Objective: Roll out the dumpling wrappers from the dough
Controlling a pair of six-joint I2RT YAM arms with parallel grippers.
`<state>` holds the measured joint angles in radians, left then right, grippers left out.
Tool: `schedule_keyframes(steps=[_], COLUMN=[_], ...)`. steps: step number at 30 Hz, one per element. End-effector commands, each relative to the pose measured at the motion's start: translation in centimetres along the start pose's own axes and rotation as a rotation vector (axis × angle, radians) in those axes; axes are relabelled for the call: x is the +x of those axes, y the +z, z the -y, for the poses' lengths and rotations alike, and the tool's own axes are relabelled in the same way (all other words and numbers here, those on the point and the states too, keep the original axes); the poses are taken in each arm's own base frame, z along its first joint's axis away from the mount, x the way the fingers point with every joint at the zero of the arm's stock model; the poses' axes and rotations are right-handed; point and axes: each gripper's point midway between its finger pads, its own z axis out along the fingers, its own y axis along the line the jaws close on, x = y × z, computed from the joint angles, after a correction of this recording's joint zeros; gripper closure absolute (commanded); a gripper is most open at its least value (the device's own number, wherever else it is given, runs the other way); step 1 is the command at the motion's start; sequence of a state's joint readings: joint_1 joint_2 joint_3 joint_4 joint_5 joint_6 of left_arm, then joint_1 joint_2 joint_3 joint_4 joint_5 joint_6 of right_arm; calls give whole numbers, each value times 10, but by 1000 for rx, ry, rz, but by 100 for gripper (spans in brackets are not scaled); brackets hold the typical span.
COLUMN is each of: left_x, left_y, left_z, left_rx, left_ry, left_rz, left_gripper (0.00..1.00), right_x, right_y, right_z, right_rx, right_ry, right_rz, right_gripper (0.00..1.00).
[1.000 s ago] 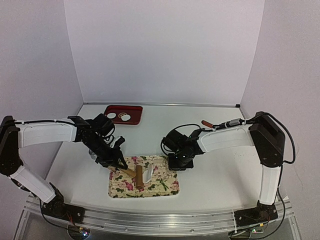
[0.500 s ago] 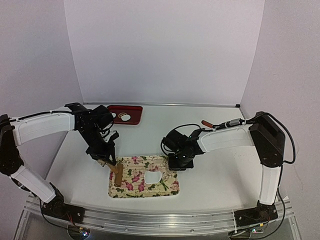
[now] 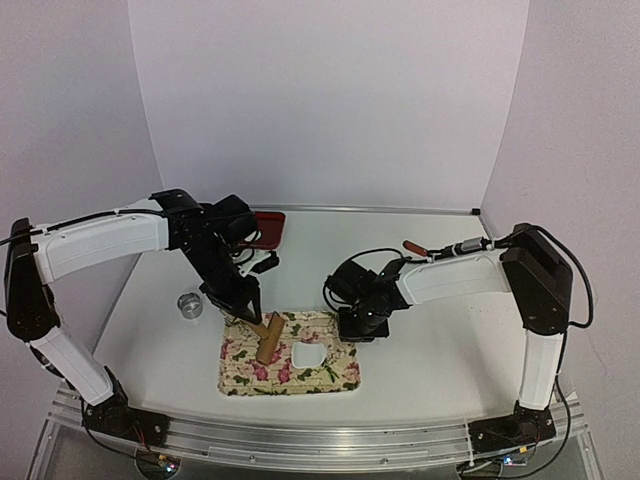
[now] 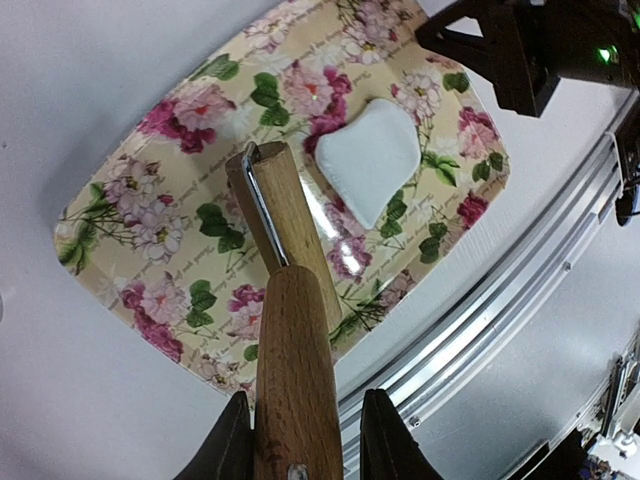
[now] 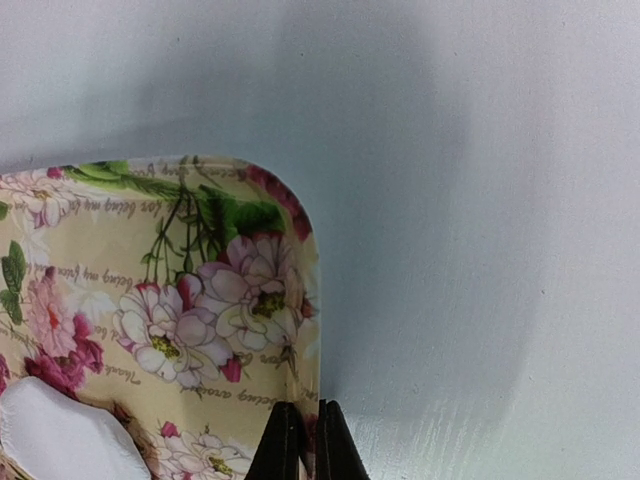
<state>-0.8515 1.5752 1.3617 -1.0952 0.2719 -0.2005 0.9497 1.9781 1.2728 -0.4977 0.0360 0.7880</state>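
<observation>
Left of the flowered rectangular tray [image 3: 250, 372] stands a small metal ring [image 3: 190, 305]. The left gripper [image 4: 300, 445] clamps a wooden rolling pin [image 4: 285, 260] slanting over the tray's left half; flat white dough [image 4: 368, 158] lies right of centre. The right gripper [image 5: 305, 440] pinches the tray's right rim.

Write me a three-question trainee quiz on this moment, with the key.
1. True or false: the right gripper is shut on the rim of the floral tray.
2. The left gripper holds: A) a spoon B) a wooden roller C) a cup.
3. Fill in: the metal ring stands beside the tray, on the ____.
Key: 1 true; 2 B; 3 table.
</observation>
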Motion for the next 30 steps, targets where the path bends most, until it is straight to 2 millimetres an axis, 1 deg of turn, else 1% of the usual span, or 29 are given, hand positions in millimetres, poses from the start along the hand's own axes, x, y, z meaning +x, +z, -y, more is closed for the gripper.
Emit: schedule_keyframes(steps=[1,5,9,17,20,23,26,30], left_x=[-18,-21,-26,-29,-24,-21,-24,-24], left_y=[-4,4,5,16,27,37,44,52], left_z=[27,34,43,51,50,43,33,27], left_rx=[86,112,138,164,168,136,83,53], left_ry=[106,126,153,196,189,179,168,150], left_rz=[53,42,52,12,-35,-71,-77,-103], left_gripper=[100,100,100,100,100,100,100,100], right_x=[3,2,2,3,3,3,4,3], right_y=[-8,-8,-8,-7,-7,-7,-7,-8], right_z=[25,25,25,23,24,25,26,26], right_rx=[106,106,105,103,105,106,108,107], right_ry=[-15,-14,-14,-16,-15,-13,-11,-10], right_rz=[14,16,14,11,12,11,12,15], right_gripper=[100,100,100,100,100,100,100,100])
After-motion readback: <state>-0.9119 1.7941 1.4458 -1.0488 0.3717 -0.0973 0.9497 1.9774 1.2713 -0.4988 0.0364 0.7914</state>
